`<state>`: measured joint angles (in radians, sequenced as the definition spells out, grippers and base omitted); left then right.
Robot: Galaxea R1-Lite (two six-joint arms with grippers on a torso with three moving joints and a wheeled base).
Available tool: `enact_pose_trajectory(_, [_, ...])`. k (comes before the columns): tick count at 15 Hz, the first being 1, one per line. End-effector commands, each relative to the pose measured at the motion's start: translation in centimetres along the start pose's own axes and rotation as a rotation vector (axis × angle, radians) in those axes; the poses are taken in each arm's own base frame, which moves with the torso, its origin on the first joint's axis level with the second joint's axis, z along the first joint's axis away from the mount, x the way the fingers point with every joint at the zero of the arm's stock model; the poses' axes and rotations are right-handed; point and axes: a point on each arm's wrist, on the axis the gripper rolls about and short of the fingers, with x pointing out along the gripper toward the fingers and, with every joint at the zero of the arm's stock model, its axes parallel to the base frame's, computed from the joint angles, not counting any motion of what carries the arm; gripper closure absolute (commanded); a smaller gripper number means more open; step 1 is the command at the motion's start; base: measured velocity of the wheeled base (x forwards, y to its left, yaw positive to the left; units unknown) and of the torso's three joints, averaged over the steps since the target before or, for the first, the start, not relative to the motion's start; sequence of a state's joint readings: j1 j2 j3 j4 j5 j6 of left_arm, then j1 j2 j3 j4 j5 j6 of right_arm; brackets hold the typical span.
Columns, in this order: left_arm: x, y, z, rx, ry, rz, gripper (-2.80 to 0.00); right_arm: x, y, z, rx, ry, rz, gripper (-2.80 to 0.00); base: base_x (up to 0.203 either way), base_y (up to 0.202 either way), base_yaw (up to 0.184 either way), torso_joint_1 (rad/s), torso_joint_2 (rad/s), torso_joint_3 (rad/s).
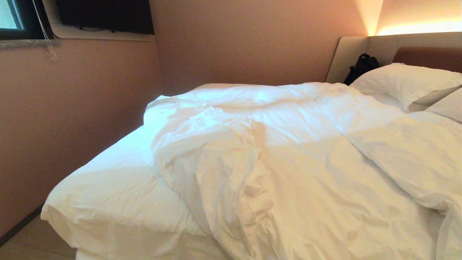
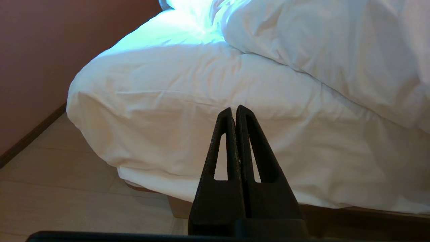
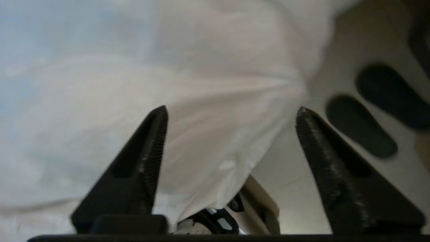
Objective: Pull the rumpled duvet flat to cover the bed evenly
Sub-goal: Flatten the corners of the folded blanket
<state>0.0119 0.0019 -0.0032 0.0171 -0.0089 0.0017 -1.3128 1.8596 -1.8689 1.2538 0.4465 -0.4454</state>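
Head view: neither arm in frame. The large, puffy white duvet in a creased cotton cover [image 1: 288,155] lies bunched toward the right and near side of the low bed with the white-sheeted mattress [image 1: 108,187]; a thick rumpled ridge runs from the far left corner down to the near edge. Left of that ridge, the near-left corner of the mattress is bare sheet. Two plump white pillows [image 1: 408,85] sit at the right against the beige padded headboard [image 1: 361,48], with a black bag [image 1: 362,66] just beside them. So the long axis of the bed runs left to right here, and the uncovered part is at the left, the foot end. Left wrist view: the left gripper [image 2: 235,109] has its black fingers pressed together with nothing between them, and points at the sheeted side of the mattress below the duvet's overhang; it is apart from the cloth, in the air in front of the bed. Right wrist view: the right gripper [image 3: 231,112] has its fingers spread wide, and a gathered fold of white duvet cloth hangs between and just beyond them; it grips nothing. Judgement: the right gripper is the nearer to the duvet, and the fabric must travel toward the bare left end. The ridge probably needs pulling crosswise.
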Motion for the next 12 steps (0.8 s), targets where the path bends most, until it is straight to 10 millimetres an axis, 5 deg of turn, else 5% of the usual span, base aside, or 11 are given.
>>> enact_pose_trajectory(1, [0.0,0.0,0.0,0.000,-0.001,0.000,0.00,-1.3,1.9,-0.5,-0.067,-0.054,0.111,-2.80,0.000,0.000,0.000,0.000,0.00,0.000])
enact_pose_trajectory(5, [0.0,0.0,0.0,0.000,0.000,0.000,0.00,-1.1,5.0,-1.2,-0.133,0.006,0.258,-2.80,0.000,0.000,0.000,0.000,0.00,0.000])
enact_pose_trajectory(6, [0.0,0.0,0.0,0.000,0.001,0.000,0.00,-0.8,5.5,-1.6,-0.173,0.035,0.298,0.00,0.000,0.000,0.000,0.000,0.00,0.000])
enact_pose_trajectory(12, [0.0,0.0,0.0,0.000,-0.001,0.000,0.00,1.0,7.2,-3.3,-0.260,0.151,0.425,0.00,0.000,0.000,0.000,0.000,0.00,0.000])
